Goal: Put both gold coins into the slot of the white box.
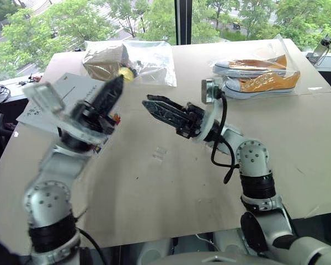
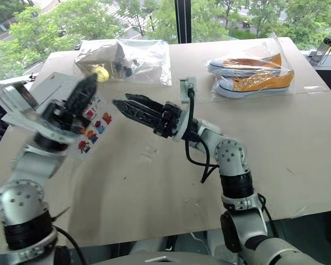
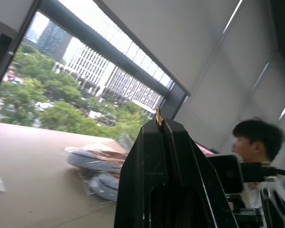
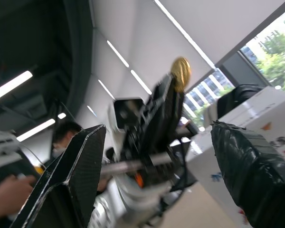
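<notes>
The table (image 1: 171, 182), a wide pale-brown board by big windows onto trees, carries the white box (image 2: 91, 124) at its left side; its slot isn't visible. Behind lie a bagged parcel (image 1: 129, 61) and bagged orange shoes (image 1: 259, 77). The left gripper (image 1: 117, 83) is clamped on one gold coin (image 4: 181, 72) at its fingertips; the right gripper (image 1: 154, 106) stands spread and empty. The coin doesn't look posted yet

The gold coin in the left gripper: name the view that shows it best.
The right wrist view: the gold coin stands broad-face at the tip of the left gripper, whose fingers are shut on it. The left wrist view gives only its thin edge. The eye views show a blurred yellow spot at that tip.
</notes>
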You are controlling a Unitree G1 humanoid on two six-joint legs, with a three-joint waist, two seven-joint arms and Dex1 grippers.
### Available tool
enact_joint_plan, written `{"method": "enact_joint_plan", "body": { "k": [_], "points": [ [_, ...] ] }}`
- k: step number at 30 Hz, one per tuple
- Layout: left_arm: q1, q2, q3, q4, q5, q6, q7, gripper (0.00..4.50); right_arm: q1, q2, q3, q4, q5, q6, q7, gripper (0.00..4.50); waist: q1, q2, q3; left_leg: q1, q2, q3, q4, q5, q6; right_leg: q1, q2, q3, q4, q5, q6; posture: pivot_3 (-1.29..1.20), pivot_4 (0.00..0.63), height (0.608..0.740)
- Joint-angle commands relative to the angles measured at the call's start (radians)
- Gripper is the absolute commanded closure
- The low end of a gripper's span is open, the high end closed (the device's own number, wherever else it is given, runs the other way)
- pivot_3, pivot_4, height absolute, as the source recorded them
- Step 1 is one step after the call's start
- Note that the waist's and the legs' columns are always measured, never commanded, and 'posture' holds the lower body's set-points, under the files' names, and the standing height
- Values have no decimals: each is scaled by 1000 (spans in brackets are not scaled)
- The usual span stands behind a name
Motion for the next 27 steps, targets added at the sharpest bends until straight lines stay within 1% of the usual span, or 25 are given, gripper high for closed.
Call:
{"method": "enact_joint_plan", "body": {
  "k": [1,3,5,8,9,10,16,23,27],
  "points": [
    [-3,211,115,53,44,63,-34,4500,-65,-77,120,-15,-262,-259,111,613,-4,1,1,0,0,0,0,0,0,-1,0,1,0,0,0,0,150,740],
    [12,321,149,105,121,73,-78,4500,-93,-108,155,9,-351,-335,128,613,-8,1,1,0,0,1,-1,0,0,-1,1,1,1,0,0,0,150,740],
    [30,392,170,142,188,74,-121,4500,-113,-115,165,32,-401,-387,138,613,-12,1,1,0,0,1,-1,0,0,-1,1,1,1,0,0,0,150,740],
    [122,549,200,251,361,91,-239,4500,-167,-139,182,48,-481,-441,145,613,-17,1,1,0,0,1,-2,0,-1,-2,1,1,0,0,0,0,150,740],
    [151,583,200,293,412,82,-274,4500,-178,-143,186,50,-498,-448,143,613,-16,3,2,0,0,1,-3,0,-1,-2,1,1,0,0,0,0,150,740],
    [169,607,192,335,454,80,-288,4500,-184,-146,191,50,-508,-451,146,613,-14,1,1,0,0,1,-3,0,-1,-2,1,1,0,0,0,0,150,740],
    [171,622,93,450,639,16,-367,4500,-187,-124,191,60,-523,-460,150,613,-13,2,2,-1,0,0,-5,0,-1,-2,0,0,-2,0,0,0,150,740],
    [94,587,14,542,735,-12,-405,4500,-172,-113,185,49,-531,-457,152,613,-11,2,2,-1,0,-1,-4,0,-1,-2,0,0,-2,0,0,0,150,740],
    [49,573,-10,588,770,-20,-420,4500,-164,-112,184,42,-532,-454,149,613,-15,3,2,-1,0,0,-4,0,-1,-2,0,0,-1,0,0,0,150,740]
  ]
}}
